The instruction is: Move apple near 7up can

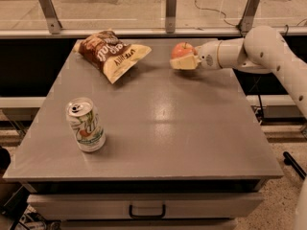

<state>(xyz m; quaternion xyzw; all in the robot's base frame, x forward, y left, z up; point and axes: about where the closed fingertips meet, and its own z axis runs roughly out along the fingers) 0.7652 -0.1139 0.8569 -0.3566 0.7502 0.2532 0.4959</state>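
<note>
Camera view: gripper [181, 62] over far right part of table [192, 128], fingers closed on lower half of apple [182, 49]. Apple held there; whether it is resting on or just off the surface, cannot tell. 7up can [86, 124] upright near front left edge, well apart from apple, lying diagonally forward and leftward from gripper. Chip bag [110, 54] at far left, beside that diagonal, not across it. Judged next move: carry apple across bare centre toward can, stopping just short.
</note>
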